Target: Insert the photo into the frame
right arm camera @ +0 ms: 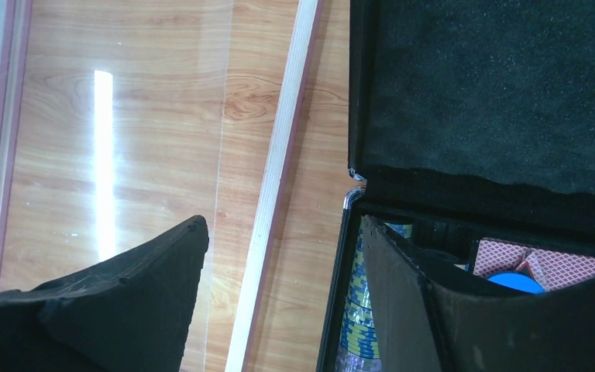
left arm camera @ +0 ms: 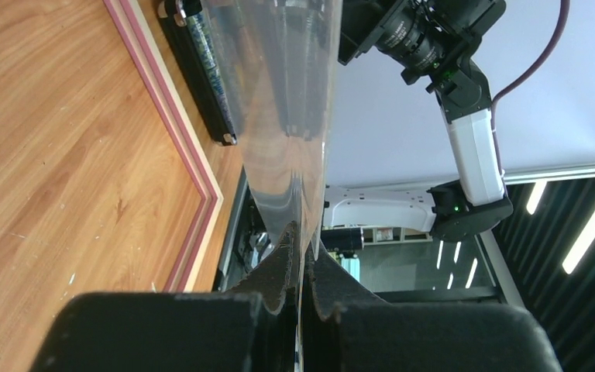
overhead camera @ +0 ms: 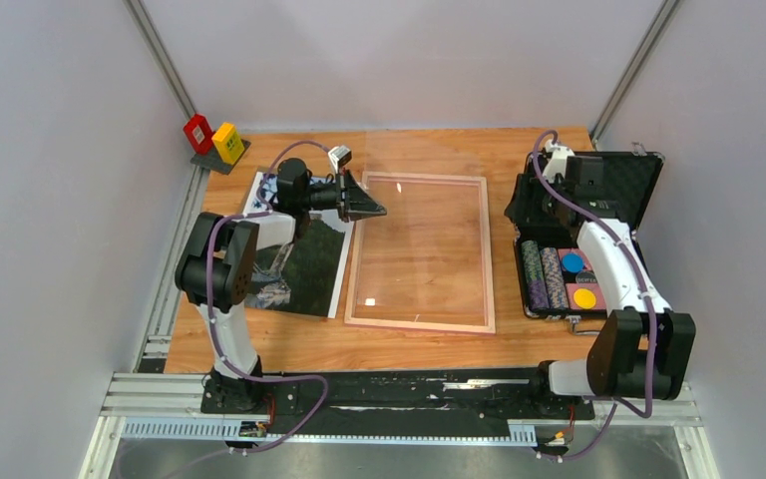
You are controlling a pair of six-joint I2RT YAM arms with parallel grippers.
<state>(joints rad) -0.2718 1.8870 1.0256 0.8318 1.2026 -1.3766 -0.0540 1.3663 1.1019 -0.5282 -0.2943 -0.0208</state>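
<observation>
The photo [overhead camera: 317, 261] lies flat on the wooden table [overhead camera: 289, 344], to the left of my left pincer [overhead camera: 369, 207] and nearer the arm bases, with part of it hidden under that arm. The frame [overhead camera: 421, 323] lies flat just beside the photo, to the right of the left pincer and below it; the pincer sits over the frame's far left corner.

In the left wrist view the left pincer [left arm camera: 304, 256] is clamped tight on the edge of a clear pane [left arm camera: 287, 116]; the pane reaches out about level from the fingers, and the frame's pink rail [left arm camera: 174, 116] is on the table to one side. The left arm stands up from its base, folds at the elbow on the left, and reaches rightward across the photo with its wrist about level.

My right pincer [right arm camera: 279, 302] has its fingers wide apart and grips nothing; the frame's right rail [right arm camera: 279, 170] runs under it, and an open black case [right arm camera: 472, 93] with stacked chips is on its right. The right arm rises from its base and stretches away over the case [overhead camera: 643, 180]; its pincer [overhead camera: 521, 205] is at the case's far left edge.
</observation>
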